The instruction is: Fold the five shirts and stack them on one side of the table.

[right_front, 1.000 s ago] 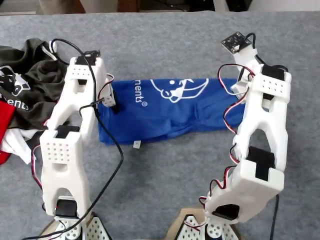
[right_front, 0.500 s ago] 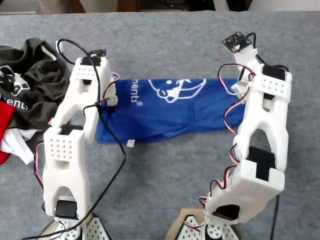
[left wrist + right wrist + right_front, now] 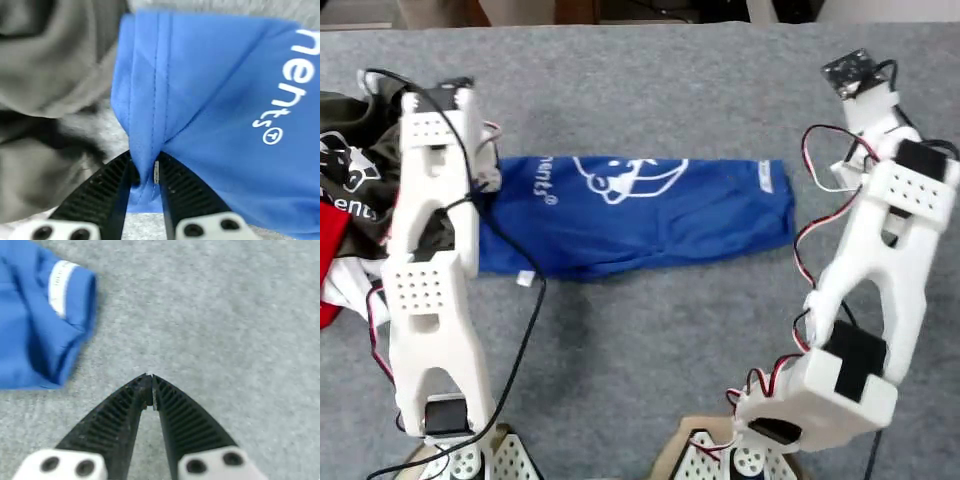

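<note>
Grey table (image 3: 650,90) bears blue shirt (image 3: 650,215) and shirt pile (image 3: 360,165)

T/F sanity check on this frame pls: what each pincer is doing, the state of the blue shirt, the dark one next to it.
1. The left pincer is shut on an edge of the blue shirt. True.
2. The right pincer grips the blue shirt's other end. False: it is shut on nothing, over the bare table beside that end.
3. The blue shirt is bunched in a heap. False: it lies as a long, flat strip across the table.
4. A dark shirt lies crumpled next to the left arm. True.
</note>
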